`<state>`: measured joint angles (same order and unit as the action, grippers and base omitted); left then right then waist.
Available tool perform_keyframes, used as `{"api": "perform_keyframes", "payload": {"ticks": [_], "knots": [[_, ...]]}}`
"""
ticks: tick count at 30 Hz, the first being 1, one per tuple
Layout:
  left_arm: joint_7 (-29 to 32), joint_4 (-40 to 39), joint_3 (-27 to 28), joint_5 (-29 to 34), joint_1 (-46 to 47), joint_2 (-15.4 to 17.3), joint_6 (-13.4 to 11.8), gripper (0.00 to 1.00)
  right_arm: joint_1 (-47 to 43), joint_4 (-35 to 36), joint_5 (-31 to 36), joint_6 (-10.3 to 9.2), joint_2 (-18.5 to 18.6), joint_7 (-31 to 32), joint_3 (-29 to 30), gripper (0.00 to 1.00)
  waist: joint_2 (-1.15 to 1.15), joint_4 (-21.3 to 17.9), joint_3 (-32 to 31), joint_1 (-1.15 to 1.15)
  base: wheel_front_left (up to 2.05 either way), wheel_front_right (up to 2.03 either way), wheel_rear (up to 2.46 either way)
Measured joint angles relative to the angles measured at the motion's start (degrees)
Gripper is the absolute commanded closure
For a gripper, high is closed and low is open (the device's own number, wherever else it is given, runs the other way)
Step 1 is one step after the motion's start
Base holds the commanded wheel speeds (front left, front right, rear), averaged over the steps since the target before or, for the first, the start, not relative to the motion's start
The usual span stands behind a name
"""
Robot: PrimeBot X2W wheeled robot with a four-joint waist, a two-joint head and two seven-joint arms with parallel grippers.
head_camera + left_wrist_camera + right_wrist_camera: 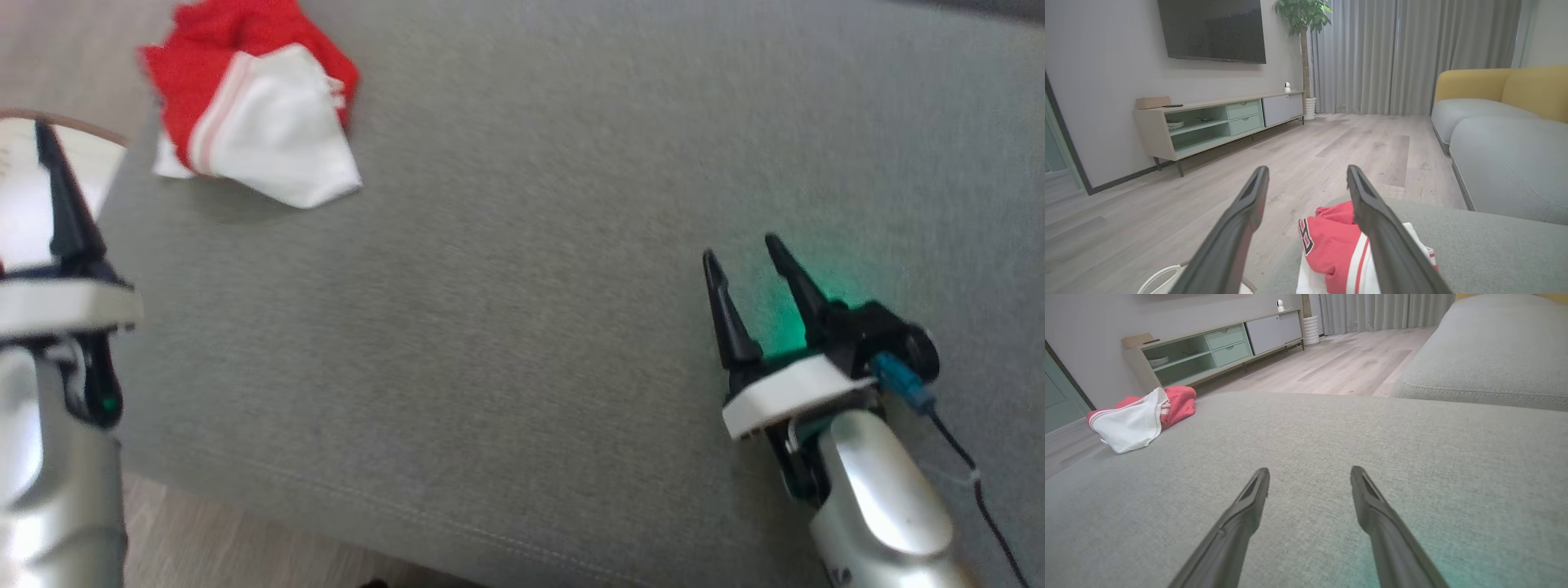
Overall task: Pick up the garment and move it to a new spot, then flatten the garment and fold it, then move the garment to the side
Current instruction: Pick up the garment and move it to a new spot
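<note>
The crumpled red-and-white cloth garment (253, 106) lies at the grey fabric cushion's (522, 343) far left corner — probably soft, light and limp. The left gripper (1306, 175) and right gripper (741, 251) stand spread and empty; a raised red fold looks best to pinch.

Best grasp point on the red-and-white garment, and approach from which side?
Likely the raised red bunch of the garment, left gripper coming down from above: it lies crumpled near that arm's side of the cushion, the red folds stand proud, the white flap lies flatter.
</note>
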<state>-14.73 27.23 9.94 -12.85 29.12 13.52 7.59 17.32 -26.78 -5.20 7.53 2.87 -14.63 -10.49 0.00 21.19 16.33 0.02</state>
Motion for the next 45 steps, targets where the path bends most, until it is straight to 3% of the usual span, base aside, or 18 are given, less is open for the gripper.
{"api": "perform_keyframes", "payload": {"ticks": [6,11,21,22,23,30,38,45], "knots": [[0.0,8.6,-4.4,-3.1,5.8,3.1,0.0,0.00,2.8,2.1,1.3,0.00,0.1,0.0,-0.8,0.00,0.00,-3.2,4.8,0.00,0.00,0.00,0.00],[0.0,21.4,-8.0,-6.7,11.1,6.6,0.0,0.00,5.4,5.1,1.7,0.00,0.4,0.0,-2.6,0.00,0.00,-7.7,8.9,-0.01,0.00,0.00,0.00],[2.1,36.7,-9.9,-10.4,17.2,9.1,0.0,0.00,6.8,10.0,2.8,0.00,0.2,-0.4,-2.7,0.00,0.00,-13.2,14.3,-0.01,0.00,0.00,0.00],[2.1,37.7,-9.9,-10.4,17.8,9.2,0.0,0.30,6.9,10.2,2.8,0.00,0.1,-0.4,-2.6,0.00,0.00,-13.5,14.6,-0.01,0.00,0.00,0.00],[2.1,38.5,-9.9,-10.4,18.5,9.3,0.0,1.00,7.0,10.3,2.8,0.00,0.0,-0.5,-2.6,0.00,0.00,-13.8,14.7,-0.02,0.00,0.00,0.00],[0.7,36.4,-13.6,-9.7,20.2,9.8,0.0,1.00,6.8,9.0,1.6,0.00,0.2,-0.5,-1.9,0.00,0.00,-14.5,12.7,-0.01,0.00,0.00,0.00],[0.2,16.6,-22.7,-10.6,22.7,9.6,0.0,1.00,4.1,7.5,-2.8,0.00,0.3,-0.4,-1.8,0.00,0.00,-16.7,7.6,-0.03,0.00,0.00,0.00],[0.0,5.7,-32.0,-14.7,21.9,9.2,0.0,1.00,1.5,7.0,-6.4,0.00,0.3,-0.4,-2.3,0.00,0.00,-23.2,4.1,-0.03,0.00,0.00,0.00]]}}
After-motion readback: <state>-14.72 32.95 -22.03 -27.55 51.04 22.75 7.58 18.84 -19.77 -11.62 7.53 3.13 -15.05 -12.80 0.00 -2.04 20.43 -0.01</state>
